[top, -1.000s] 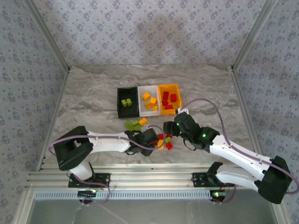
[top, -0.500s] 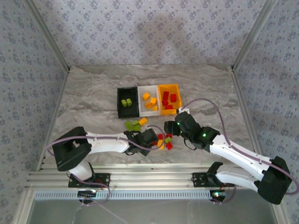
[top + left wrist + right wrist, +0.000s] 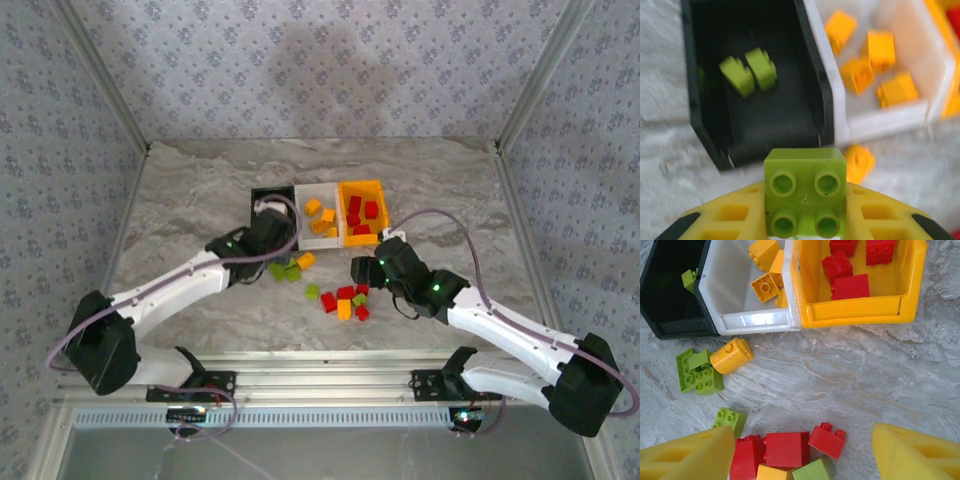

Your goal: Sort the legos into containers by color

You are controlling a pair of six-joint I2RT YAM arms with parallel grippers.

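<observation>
My left gripper (image 3: 805,212) was clamped on a lime green brick (image 3: 805,172), studs facing the wrist camera, fingers tight on both sides. The black bin (image 3: 812,90) lay straight ahead, its near rim just beyond the brick and its long axis running away from the claw, with two lime bricks (image 3: 747,75) already inside. The white bin (image 3: 840,120) touched it on the right. I judged a short reach forward would put the brick over the opening. My right gripper (image 3: 802,455) hung wide apart, holding nothing, over the loose red bricks (image 3: 782,447).
</observation>
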